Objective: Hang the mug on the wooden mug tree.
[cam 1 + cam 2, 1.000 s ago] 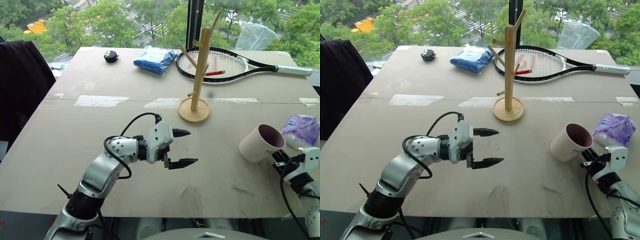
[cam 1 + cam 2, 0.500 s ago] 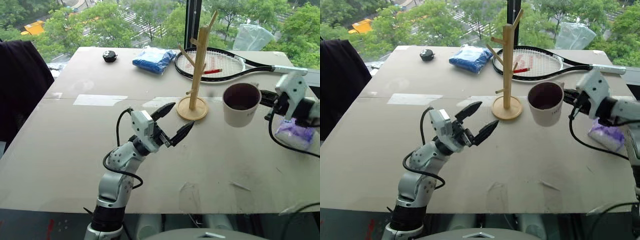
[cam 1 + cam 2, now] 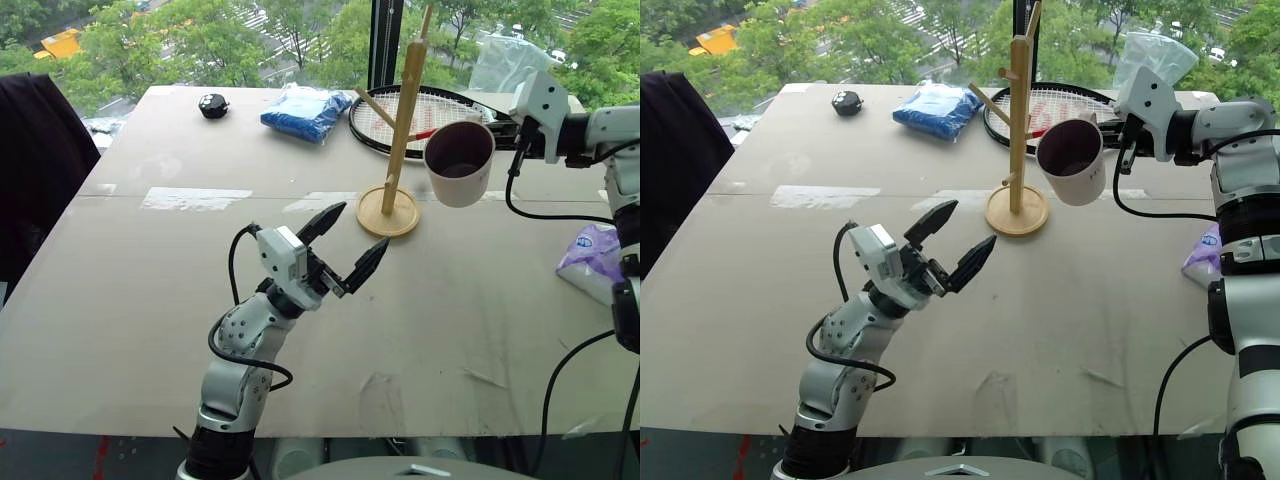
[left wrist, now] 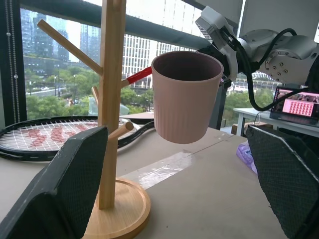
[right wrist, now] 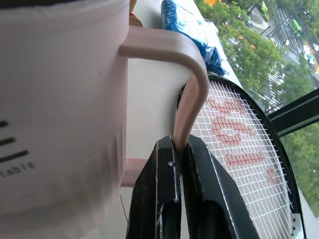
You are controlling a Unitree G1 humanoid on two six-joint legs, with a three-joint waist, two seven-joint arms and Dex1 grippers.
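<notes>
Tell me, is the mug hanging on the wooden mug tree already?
No. The mug is in the air beside the wooden mug tree, its handle pinched by the right gripper.

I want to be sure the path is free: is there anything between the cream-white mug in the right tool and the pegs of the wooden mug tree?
Nothing visible stands between them. The cream-white ceramic mug hangs in the air, pinched by its handle in the right tool, just beside the tall light-wood mug tree. Only open air separates it from the nearest pegs.

High-rise office perhaps, window [image 3: 250, 30], laptop [image 4: 298, 104]
</notes>
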